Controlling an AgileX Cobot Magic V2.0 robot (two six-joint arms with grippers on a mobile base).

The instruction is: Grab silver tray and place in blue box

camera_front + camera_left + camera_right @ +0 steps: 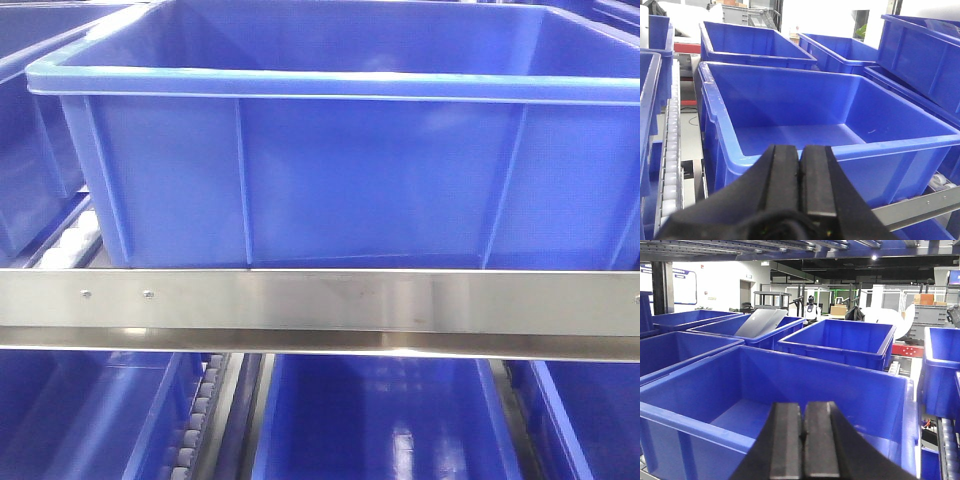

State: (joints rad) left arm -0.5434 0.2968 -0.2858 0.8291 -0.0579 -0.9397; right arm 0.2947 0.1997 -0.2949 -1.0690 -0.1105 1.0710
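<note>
a: front view, and the blue box fills the upper two thirds of the frame, ribbed wall facing us, its base behind a steel rail that runs right across the lower middle.

b: under the rail, more blue crates along the bottom edge, and a roller track at lower left.

a: over to the left wrist view: the left gripper sits at bottom centre, pads pressed together, nothing pinched between them. the box lies just beyond it, open and bare inside.

b: right wrist view, same story. the right gripper at bottom centre, pads pressed together, holding nothing, with the box interior in front.

a: and the silver tray?

b: upper left of centre in the right wrist view, tilted, leaning inside a far crate in the back row, well apart from both grippers.
</note>
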